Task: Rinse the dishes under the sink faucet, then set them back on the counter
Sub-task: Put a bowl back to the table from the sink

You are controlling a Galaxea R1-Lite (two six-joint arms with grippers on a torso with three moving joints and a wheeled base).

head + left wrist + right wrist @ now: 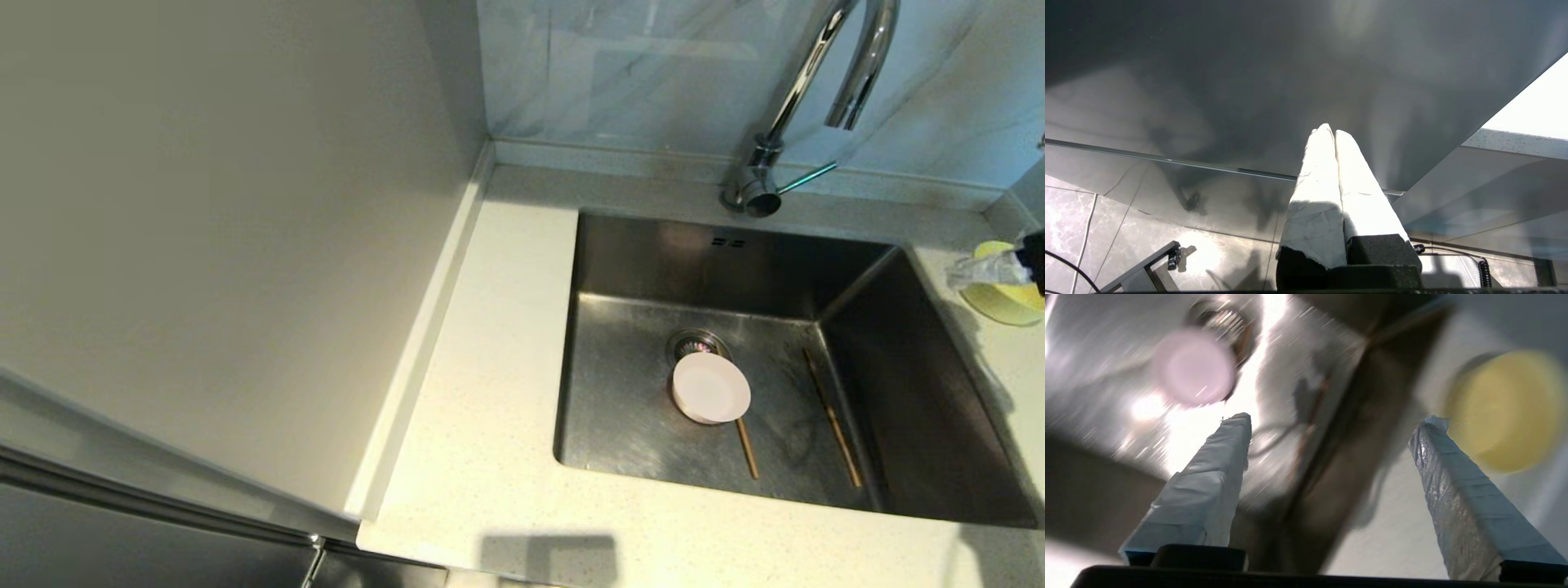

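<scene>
The yellow-green bowl is seen set on the counter just right of the sink, near its far right corner. The right gripper is held above that rim with its taped fingers spread wide and nothing between them; the left gripper is parked low beside the cabinet, its fingers pressed together.

The pale pink bowl lies on the sink floor against the drain strainer, with one chopstick tucked under its near edge and the other chopstick along the right wall.

The pink bowl is probably best taken next, by its rim from above, with the jaws kept wide until they straddle it.

Open room is offered over the middle of the sink; the faucet spout overhangs the far side, and the right wall should be cleared on descent.
</scene>
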